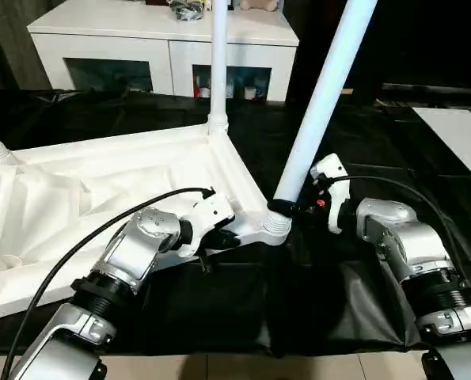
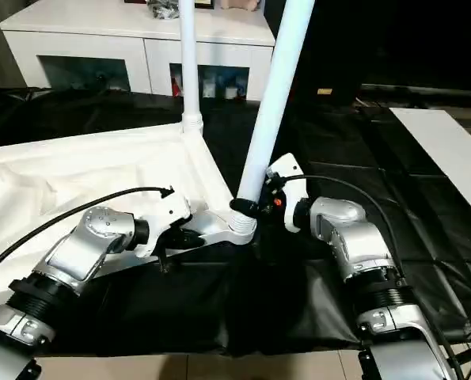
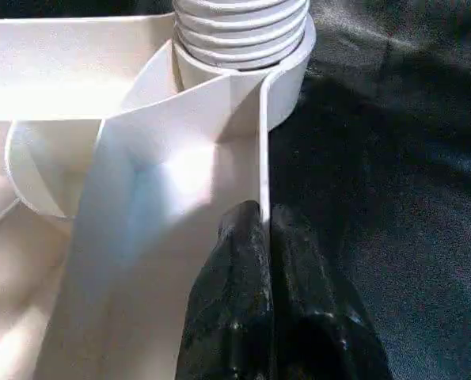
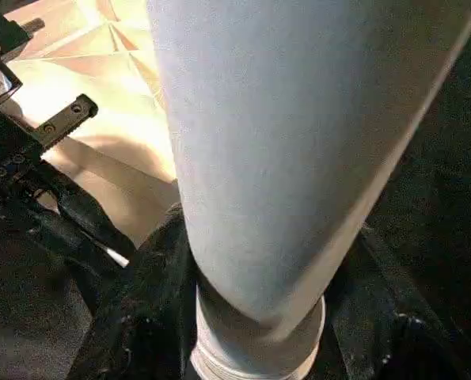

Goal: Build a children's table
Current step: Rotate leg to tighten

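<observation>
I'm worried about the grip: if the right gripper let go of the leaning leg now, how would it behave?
The leg is long and tilted in its corner socket, so it may tip further or pop out. Its smooth round tube would probably roll on the black cloth. It looks stiff and hollow, likely light.

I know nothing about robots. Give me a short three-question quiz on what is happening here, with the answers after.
1. True or false: the leaning leg stands straight upright in its corner socket.
2. What is the left gripper pinching? A) the black cloth B) the tabletop's side wall C) a cabinet door
3. Fill in: the right gripper is closed around the leaning leg near its ______ end.

Key:
1. False; it tilts, while the far leg stands upright.
2. B.
3. Lower, just above the socket.
</observation>
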Robot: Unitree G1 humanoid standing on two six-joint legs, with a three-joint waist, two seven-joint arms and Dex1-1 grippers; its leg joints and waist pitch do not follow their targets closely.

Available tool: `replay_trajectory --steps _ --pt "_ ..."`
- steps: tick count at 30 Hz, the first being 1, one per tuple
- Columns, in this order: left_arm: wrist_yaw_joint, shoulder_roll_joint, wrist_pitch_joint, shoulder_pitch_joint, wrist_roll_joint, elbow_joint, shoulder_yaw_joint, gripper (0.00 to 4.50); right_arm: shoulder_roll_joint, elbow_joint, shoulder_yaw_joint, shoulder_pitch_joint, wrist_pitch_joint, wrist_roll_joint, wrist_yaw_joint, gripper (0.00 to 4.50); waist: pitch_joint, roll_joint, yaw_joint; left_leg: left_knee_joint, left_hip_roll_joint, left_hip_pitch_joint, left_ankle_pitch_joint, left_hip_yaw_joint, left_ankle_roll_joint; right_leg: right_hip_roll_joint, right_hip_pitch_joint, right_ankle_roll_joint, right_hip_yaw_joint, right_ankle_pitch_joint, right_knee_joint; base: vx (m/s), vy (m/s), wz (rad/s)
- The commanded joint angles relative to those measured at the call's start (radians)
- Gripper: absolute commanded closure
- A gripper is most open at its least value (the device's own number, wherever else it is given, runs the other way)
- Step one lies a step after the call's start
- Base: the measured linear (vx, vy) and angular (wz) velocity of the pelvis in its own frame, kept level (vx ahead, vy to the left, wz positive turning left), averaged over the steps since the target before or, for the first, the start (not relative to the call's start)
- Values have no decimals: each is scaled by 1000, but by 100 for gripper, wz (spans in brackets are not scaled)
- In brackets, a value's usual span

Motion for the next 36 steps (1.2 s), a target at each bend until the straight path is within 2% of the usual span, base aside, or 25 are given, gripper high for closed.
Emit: replay_trajectory --steps 1,2,3,7,11,22,24,25,26,27,28,29,30,31,32,33,34,35,36 --pt "-31 7 -19 -17 -28 -39 9 450 -33 132 99 104 82 -131 -57 264 -37 16 3 -88 56 15 -461 -42 -25 -65 18 -179 38 -446 -95 0 0 0" --pt "-31 7 -19 -17 -28 -39 9 450 -33 132 99 104 82 -131 -57 264 -36 16 3 -88 56 15 -462 -43 -26 -65 18 -177 38 -451 -95 0 0 0" --pt "-32 8 -18 -16 -28 -41 8 450 -35 121 117 110 77 -139 -46 264 -36 11 2 -88 57 15 -464 -42 -25 -65 17 -174 38 -457 -97 0 0 0" --pt "-31 8 -16 -15 -29 -44 8 450 -38 105 140 122 72 -148 -29 264 -35 13 2 -89 57 16 -476 -44 -28 -67 13 -163 39 -480 -99 0 0 0" --pt "-30 11 -13 -13 -28 -48 7 450 -47 94 171 134 61 -165 -9 264 -36 13 2 -90 58 15 -481 -45 -30 -67 14 -165 39 -462 -98 0 0 0" --pt "-28 12 -18 -17 -26 -37 9 450 -38 98 155 140 67 -165 -52 264 -34 14 -1 -93 58 17 -513 -48 -36 -66 9 -150 38 -501 -104 0 0 0" --pt "-11 10 -13 -20 -21 -25 15 450 -15 117 131 135 49 -170 -117 264 -33 13 -3 -94 57 17 -518 -48 -37 -66 7 -145 37 -511 -106 0 0 0" --pt "41 -2 -3 -27 -9 3 29 450 30 152 80 118 54 -174 -249 264 -31 11 -6 -95 56 15 -522 -50 -39 -67 7 -136 36 -535 -107 0 0 0" --pt "74 -12 5 -33 -1 19 37 450 51 165 60 111 52 -178 -309 264 -27 12 -15 -96 53 16 -549 -54 -49 -67 3 -117 30 -599 -114 0 0 0" --pt "107 -23 13 -39 6 34 45 450 69 174 42 106 50 -182 -365 264 -25 15 -21 -97 52 22 -592 -64 -56 -68 4 -85 17 -674 -124 -55 13 -12" --pt "163 -46 35 -54 13 56 60 450 101 190 13 96 50 -181 -448 264 -22 24 -24 -98 53 30 -629 -69 -61 -67 0 -72 9 -697 -132 -55 13 -12" --pt "199 -62 49 -63 17 71 70 450 122 201 -6 89 50 -180 -502 264 -25 19 -36 -102 52 21 -644 -81 -65 -71 16 -58 -8 -691 -132 -57 38 -19" --pt "199 -62 49 -63 17 71 70 450 122 201 -6 89 50 -180 -502 264 -19 32 -39 -111 55 20 -680 -89 -74 -69 19 -53 -18 -686 -134 -48 49 -19" --pt "280 -106 93 -91 21 101 92 450 173 227 -49 67 55 -171 -617 264 -16 35 -46 -120 58 25 -740 -97 -82 -66 26 -50 -33 -659 -139 -48 49 -19" --pt "310 -123 111 -102 21 112 101 450 192 238 -64 57 57 -165 -655 264 -15 42 -59 -125 60 39 -801 -103 -91 -62 30 -62 -55 -589 -142 -65 44 -9" --pt "351 -149 133 -119 22 127 110 450 218 263 -86 38 53 -154 -711 264 -7 52 -56 -155 74 24 -867 -108 -97 -54 54 -72 -59 -509 -113 -71 35 -3" --pt "351 -149 133 -119 22 127 110 450 218 263 -86 38 53 -154 -711 264 -3 52 -56 -175 81 14 -898 -102 -97 -47 63 -79 -62 -471 -94 -71 35 -3" --pt "423 -206 167 -149 23 153 118 450 271 331 -136 -10 38 -130 -832 264 -4 60 -35 -216 94 -9 -926 -83 -100 -38 90 -99 -53 -369 -15 -89 12 1" --pt "445 -225 175 -159 24 160 120 450 287 355 -153 -27 32 -122 -873 264 -1 51 -29 -230 98 -20 -926 -70 -92 -34 96 -96 -44 -335 19 -73 -43 17"
